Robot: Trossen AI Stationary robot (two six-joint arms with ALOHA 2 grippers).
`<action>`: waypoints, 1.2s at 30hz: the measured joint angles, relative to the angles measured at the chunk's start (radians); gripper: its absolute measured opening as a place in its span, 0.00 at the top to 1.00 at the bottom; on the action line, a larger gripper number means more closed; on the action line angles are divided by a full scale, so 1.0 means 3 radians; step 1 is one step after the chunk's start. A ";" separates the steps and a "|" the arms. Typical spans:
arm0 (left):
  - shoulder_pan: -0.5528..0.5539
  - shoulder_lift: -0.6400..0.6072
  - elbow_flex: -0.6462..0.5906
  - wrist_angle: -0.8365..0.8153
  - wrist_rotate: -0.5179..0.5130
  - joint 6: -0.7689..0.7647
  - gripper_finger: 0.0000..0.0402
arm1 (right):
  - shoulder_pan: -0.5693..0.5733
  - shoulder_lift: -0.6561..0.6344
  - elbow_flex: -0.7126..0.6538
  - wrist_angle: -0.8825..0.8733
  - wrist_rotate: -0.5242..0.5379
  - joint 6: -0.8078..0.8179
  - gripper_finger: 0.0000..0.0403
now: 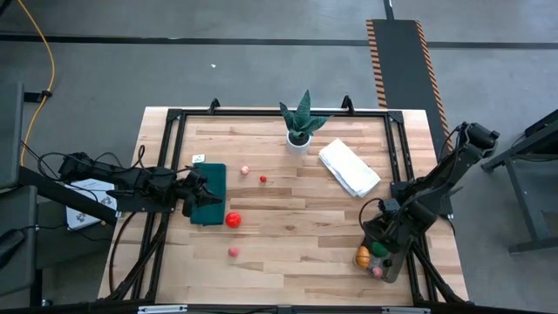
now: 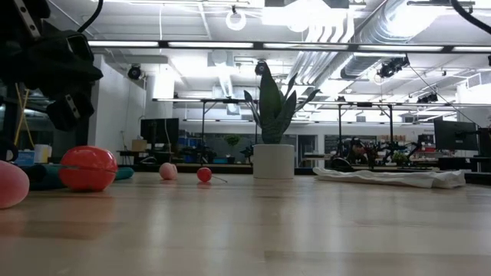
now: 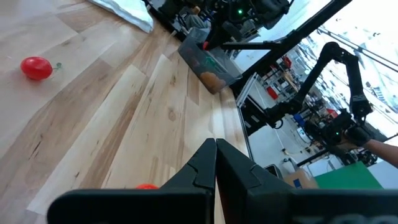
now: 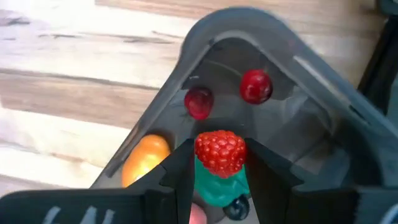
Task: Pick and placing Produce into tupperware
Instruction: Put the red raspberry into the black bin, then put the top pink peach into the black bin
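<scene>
My right tool (image 4: pixel 219 171) is clenched on a bumpy red berry (image 4: pixel 220 151), pinched between its two fingers and hanging directly over the tupperware (image 4: pixel 323 81). So I judge myself at the placing half of one pick-and-place round: the berry is carried, positioned, and not yet let go. Below it in the container I see two dark red round fruits (image 4: pixel 199 101), an orange one (image 4: pixel 145 155), and a green piece (image 4: pixel 219 186) right under the berry.

From above, the tupperware (image 1: pixel 389 269) sits at the table's near right corner, close to the table (image 1: pixel 296 227) edge, with my right tool (image 1: pixel 384 228) over its open top. The next move, as I judge it, calls for parting the fingers so the berry drops among the others, then lifting straight out without nudging the container toward the edge.

My left tool (image 3: pixel 216 163) is shut and empty, waiting over the dark green mat (image 1: pixel 209 194) at the table's left side. More produce lies loose on the boards: a large red fruit (image 1: pixel 233 220) just beside the mat, a pink one (image 1: pixel 234 252) nearer the front, a pale pink one (image 1: pixel 245 169) and a small red one (image 1: pixel 262 179) toward the middle. Those are for later rounds.
</scene>
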State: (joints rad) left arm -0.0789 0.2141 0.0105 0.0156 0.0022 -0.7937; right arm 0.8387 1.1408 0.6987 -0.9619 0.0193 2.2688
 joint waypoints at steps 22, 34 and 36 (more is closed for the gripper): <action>0.0000 0.0000 0.0000 -0.0003 -0.0070 0.0003 1.00 | -0.0005 -0.0008 -0.0114 0.0044 -0.0029 0.0014 0.62; 0.0000 0.0000 0.0000 -0.0004 -0.0070 0.0010 1.00 | -0.0004 -0.0007 -0.0114 0.0109 -0.0028 -0.0079 0.61; -0.0001 0.0000 0.0000 -0.0004 -0.0070 0.0011 1.00 | -0.0004 -0.0006 -0.0114 0.0144 -0.0027 -0.0095 0.61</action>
State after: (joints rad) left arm -0.0792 0.2142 0.0105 0.0143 -0.0189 -0.7904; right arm 0.8374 1.1389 0.6643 -0.9188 0.0113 2.2402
